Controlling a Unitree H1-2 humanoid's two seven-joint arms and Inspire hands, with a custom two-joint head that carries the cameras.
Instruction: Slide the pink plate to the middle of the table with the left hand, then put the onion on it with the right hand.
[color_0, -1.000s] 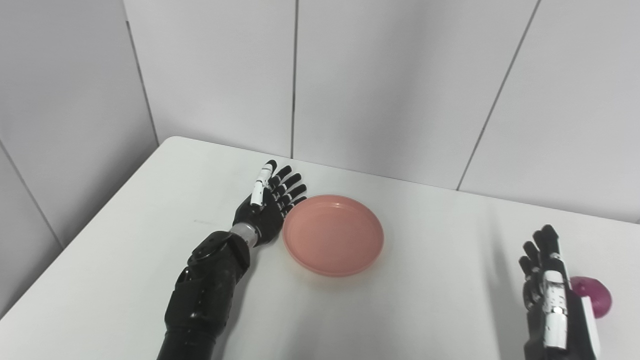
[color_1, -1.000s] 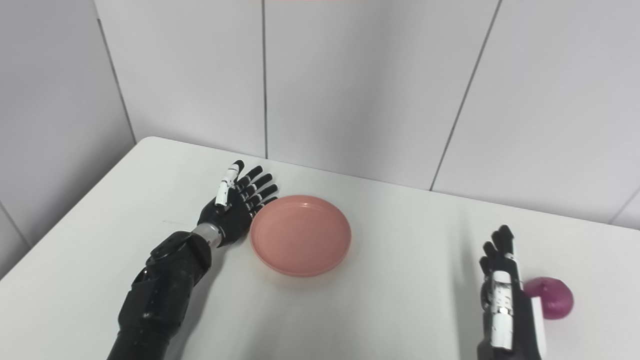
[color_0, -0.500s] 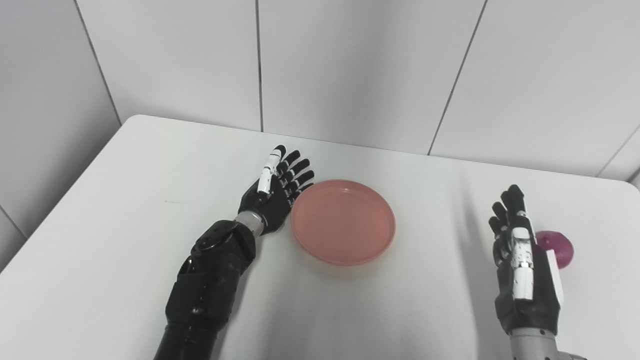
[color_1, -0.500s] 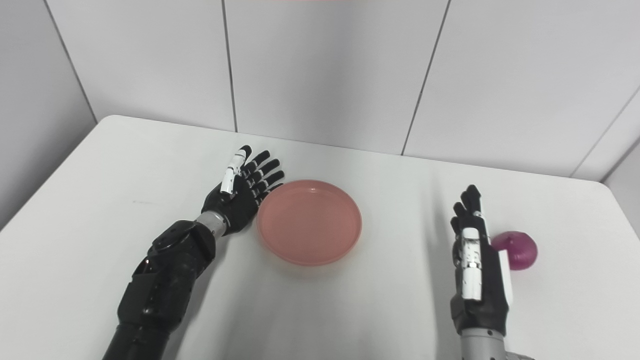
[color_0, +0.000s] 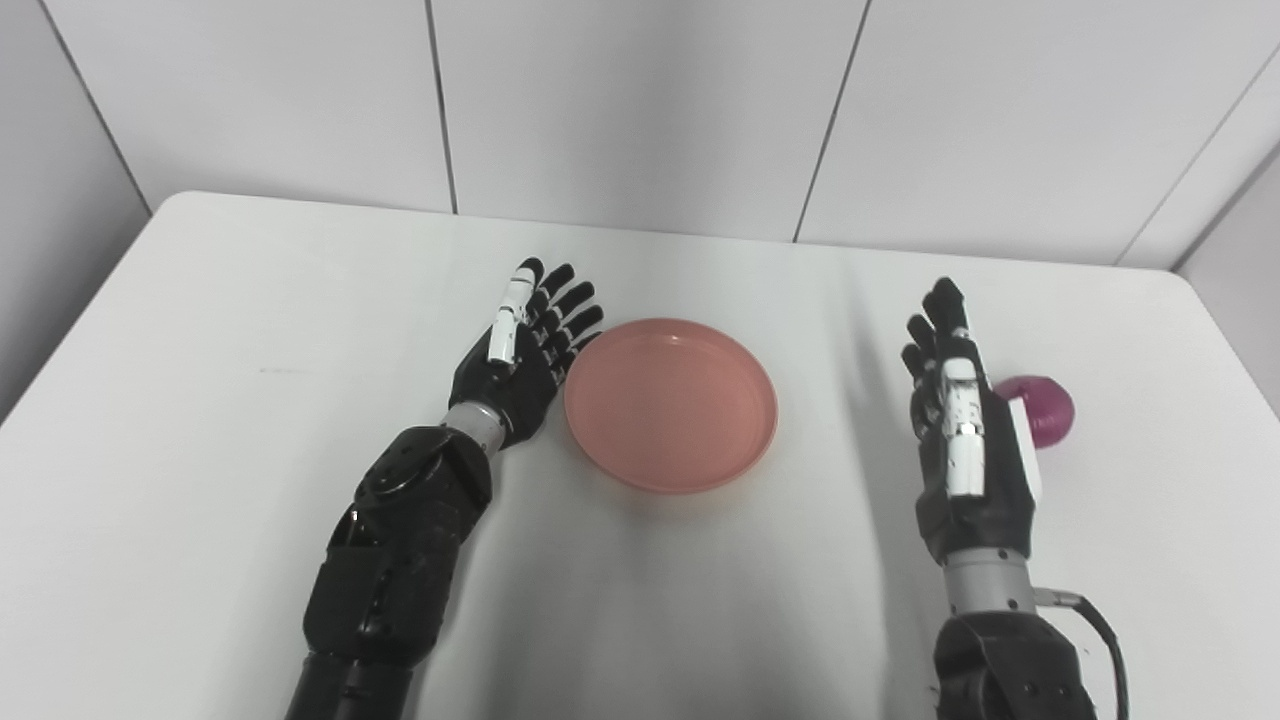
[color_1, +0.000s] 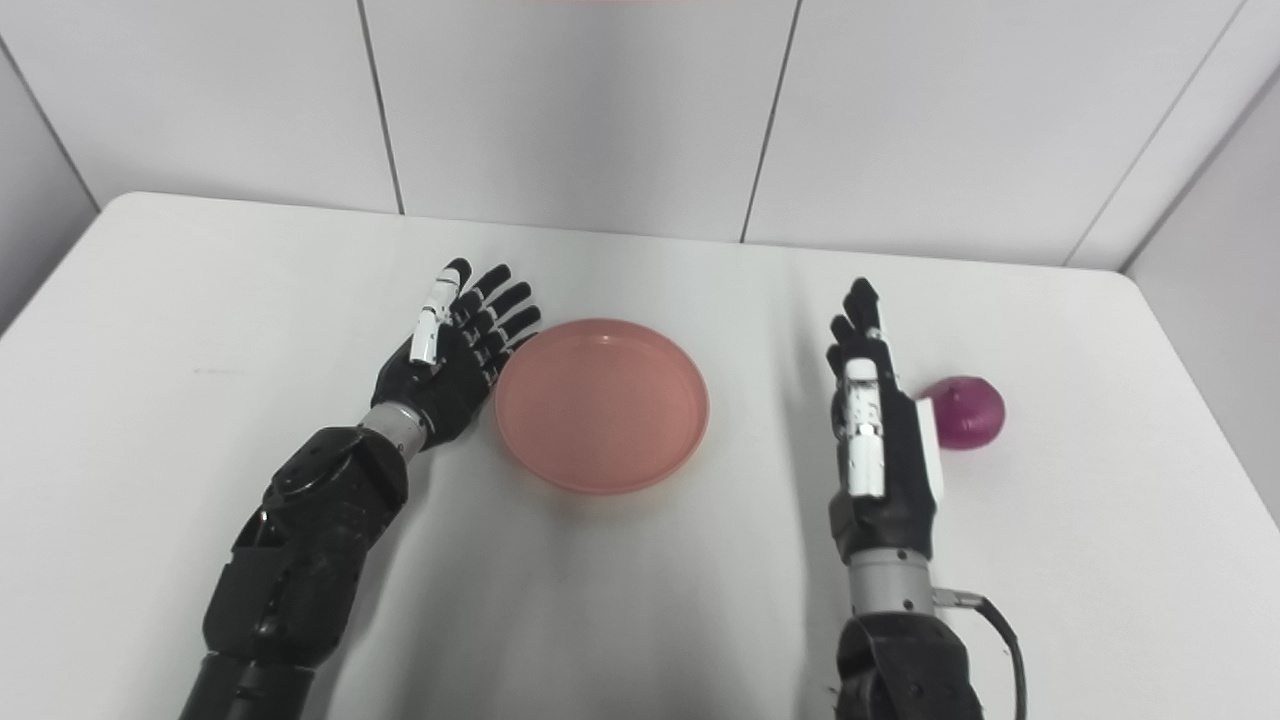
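The pink plate (color_0: 670, 402) lies on the white table (color_0: 250, 330), near its middle. My left hand (color_0: 525, 350) rests open just left of the plate, its fingers (color_0: 575, 318) spread beside the rim and the palm turned toward it. A purple onion (color_0: 1040, 408) sits on the table at the right. My right hand (color_0: 965, 440) stands open on edge just left of the onion, fingers pointing away from me, holding nothing. Whether it touches the onion cannot be told.
A grey panelled wall (color_0: 640, 100) runs behind the table's far edge. The table's right edge (color_1: 1200, 400) lies a little beyond the onion. A cable (color_1: 990, 620) loops by my right wrist.
The camera has swung right and tilted down, so the whole scene shifted. My right hand has kept its place beside the onion. The left hand and plate keep the same relation.
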